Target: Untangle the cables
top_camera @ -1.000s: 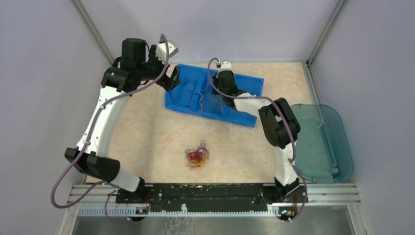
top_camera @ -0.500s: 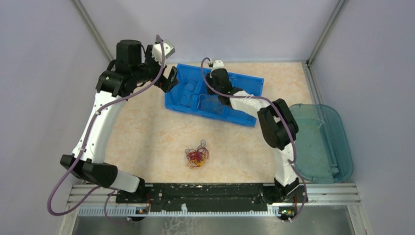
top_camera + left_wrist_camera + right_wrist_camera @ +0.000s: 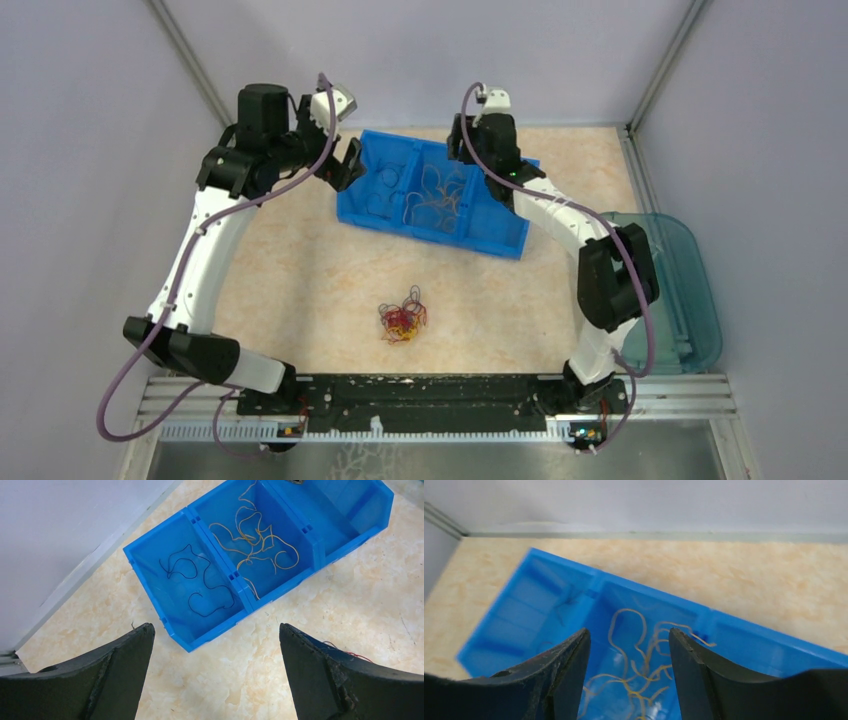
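Your left pincer [image 3: 216,630] is hanging spread wide just off the left end of the blue bin [image 3: 155,532], gripping nothing. Its two dark fingers are cutting off the lower corners of its own view, and only a few red strands are peeking out past one of them. Your right pincer [image 3: 628,632] is hovering over the bin near the far edge of the worktop [image 3: 300,270], its fingers standing apart with nothing between them. Dark cables [image 3: 200,585] are lying in the bin's left compartment and orange-yellow cables [image 3: 255,540] are sprawling in the middle one. From the right wrist the left compartment is showing blurred, so you are seeing only a dark smudge there. The clump of cables [image 3: 402,320] is sitting towards the middle of the near edge, its strands too fine to separate from above. A teal tray [image 3: 680,290] is lying at the right edge, partly hidden behind the right arm.
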Available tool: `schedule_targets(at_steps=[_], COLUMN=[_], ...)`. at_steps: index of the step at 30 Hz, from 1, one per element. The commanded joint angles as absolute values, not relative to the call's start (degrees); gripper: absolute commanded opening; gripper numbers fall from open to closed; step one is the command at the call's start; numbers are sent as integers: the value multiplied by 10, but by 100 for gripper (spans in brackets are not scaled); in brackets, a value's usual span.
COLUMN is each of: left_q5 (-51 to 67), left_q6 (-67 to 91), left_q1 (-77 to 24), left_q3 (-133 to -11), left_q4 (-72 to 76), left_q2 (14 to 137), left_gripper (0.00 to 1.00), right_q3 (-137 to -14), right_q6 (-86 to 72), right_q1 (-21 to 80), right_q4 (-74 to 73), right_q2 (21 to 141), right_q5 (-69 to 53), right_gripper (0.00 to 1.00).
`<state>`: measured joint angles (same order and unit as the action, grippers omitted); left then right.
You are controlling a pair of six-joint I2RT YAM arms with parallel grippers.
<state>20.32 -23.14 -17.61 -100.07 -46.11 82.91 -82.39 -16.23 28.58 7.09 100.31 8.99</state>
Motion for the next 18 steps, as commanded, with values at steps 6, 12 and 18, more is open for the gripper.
schedule_targets(at_steps=[6,12,18], left_q5=[220,219,222], left_q6=[-224,-225,-223], left_q1=[-174,-174,-174], left_q3=[-976,-976,-976], left_q4=[-417,-412,-409], left_q2=[809,808,804], left_gripper=[100,100,100], right_q3=[-767,-782,-811], right_q6=[-210,-213,-197], right_q1=[217,217,216], right_q4=[63,73,68], right_q2=[1022,1058,1095], right_q5=[79,71,76], right_gripper=[57,50,44])
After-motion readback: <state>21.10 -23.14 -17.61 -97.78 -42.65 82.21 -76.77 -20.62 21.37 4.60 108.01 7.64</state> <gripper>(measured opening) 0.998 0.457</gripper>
